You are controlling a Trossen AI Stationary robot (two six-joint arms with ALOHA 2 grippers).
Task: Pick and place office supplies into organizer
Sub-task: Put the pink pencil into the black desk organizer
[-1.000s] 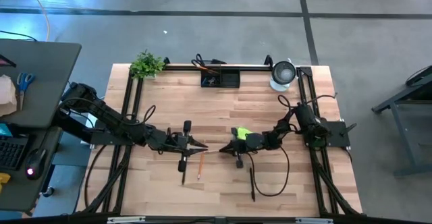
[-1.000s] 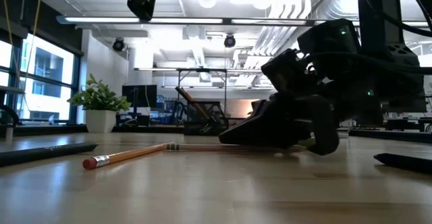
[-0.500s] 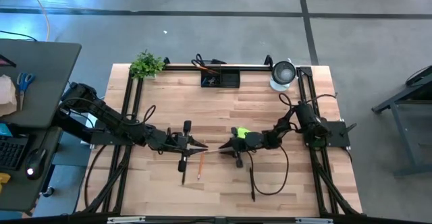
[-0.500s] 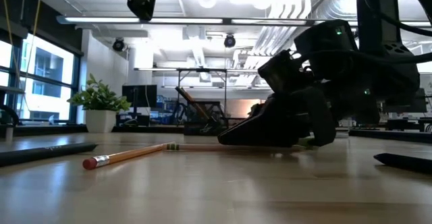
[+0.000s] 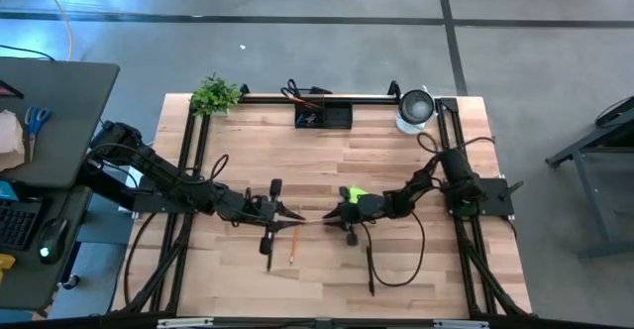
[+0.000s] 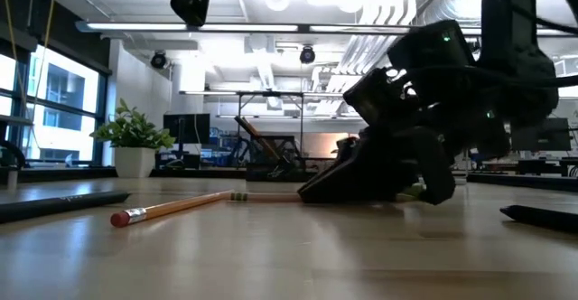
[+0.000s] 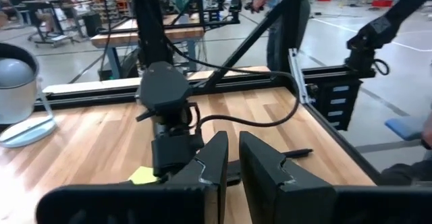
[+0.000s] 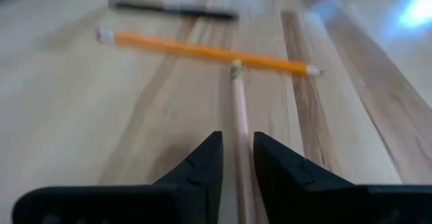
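Leftmost on the table, a potted plant stands at the far corner. Nearer the middle, the left gripper hovers high over the wood, its 2 fingers nearly pressed together with only a slim gap and nothing between them; in the overhead view its body partly covers a black pen. Just beside it lies an orange pencil, eraser end nearest the table-level camera. A wooden pencil runs from the orange one toward the right gripper, whose parted fingers straddle it at table level, hiding its near end. Behind that gripper the lime-green sticky-note pad is half covered by the arm. Another black pen lies toward the front edge. Farther back, the organizer sits against the rear rail, its contents too small to make out, with a round cup to its right.
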